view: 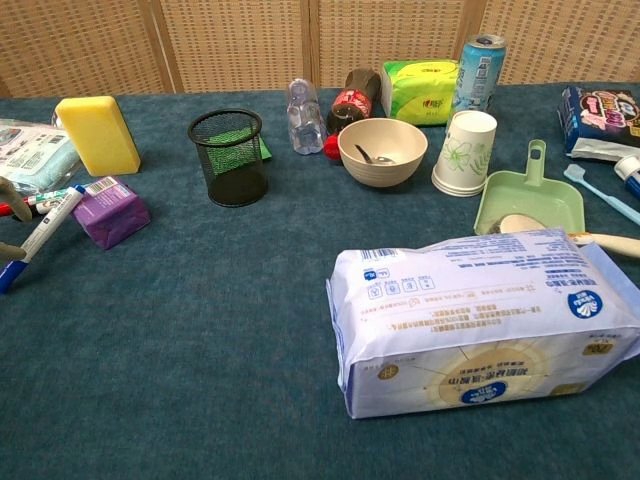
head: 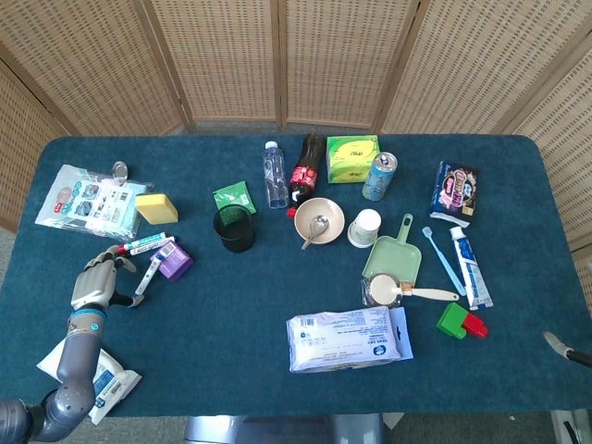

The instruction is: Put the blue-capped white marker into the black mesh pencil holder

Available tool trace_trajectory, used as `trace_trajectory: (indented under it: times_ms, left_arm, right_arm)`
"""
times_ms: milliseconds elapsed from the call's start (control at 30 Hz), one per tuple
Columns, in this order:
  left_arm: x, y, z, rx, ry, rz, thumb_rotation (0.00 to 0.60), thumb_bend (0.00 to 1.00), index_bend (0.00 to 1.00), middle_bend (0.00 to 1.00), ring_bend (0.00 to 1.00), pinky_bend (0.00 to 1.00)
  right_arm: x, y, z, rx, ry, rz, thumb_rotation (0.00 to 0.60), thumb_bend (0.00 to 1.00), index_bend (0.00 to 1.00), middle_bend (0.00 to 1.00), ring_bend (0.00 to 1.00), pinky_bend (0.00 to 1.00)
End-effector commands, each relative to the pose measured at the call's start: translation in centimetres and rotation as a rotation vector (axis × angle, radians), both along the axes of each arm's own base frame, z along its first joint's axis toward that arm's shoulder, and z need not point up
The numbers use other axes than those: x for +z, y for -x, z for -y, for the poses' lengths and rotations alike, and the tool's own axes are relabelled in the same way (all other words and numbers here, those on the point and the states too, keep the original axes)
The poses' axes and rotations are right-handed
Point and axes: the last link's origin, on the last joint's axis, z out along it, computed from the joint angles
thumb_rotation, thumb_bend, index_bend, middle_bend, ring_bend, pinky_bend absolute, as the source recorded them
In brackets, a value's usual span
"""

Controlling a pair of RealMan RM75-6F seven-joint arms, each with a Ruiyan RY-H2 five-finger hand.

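left hand (head: 94, 285) fingers (head: 118, 265) beside blue-capped white marker (head: 146, 277)

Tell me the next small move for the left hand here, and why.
Probably closing the fingers on the blue-capped marker. The left hand sits open right beside its capped end, not yet plainly gripping it, and the marker leans on the purple box. The mesh holder stands upright further right, waiting.
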Motion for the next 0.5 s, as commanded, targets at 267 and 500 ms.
trace_trajectory:
  times_ms: [267,500]
  left_arm:
    - [-0.9,-0.5,-0.3,-0.013,0.005,-0.005,0.600,0.32,0.35,0.00,0.00,0.00]
    - [-1.5,-1.0,-0.6,-0.020,0.007,-0.004,0.600,0.32,0.35,0.00,0.00,0.00]
  right_arm:
    - [0.1,0.0,0.0,0.001,-0.001,0.013,0.600,0.00,0.00,0.00,0.00,0.00]
    - [0.3,0.1,0.0,0.000,0.000,0.025,0.600,0.00,0.00,0.00,0.00,0.00]
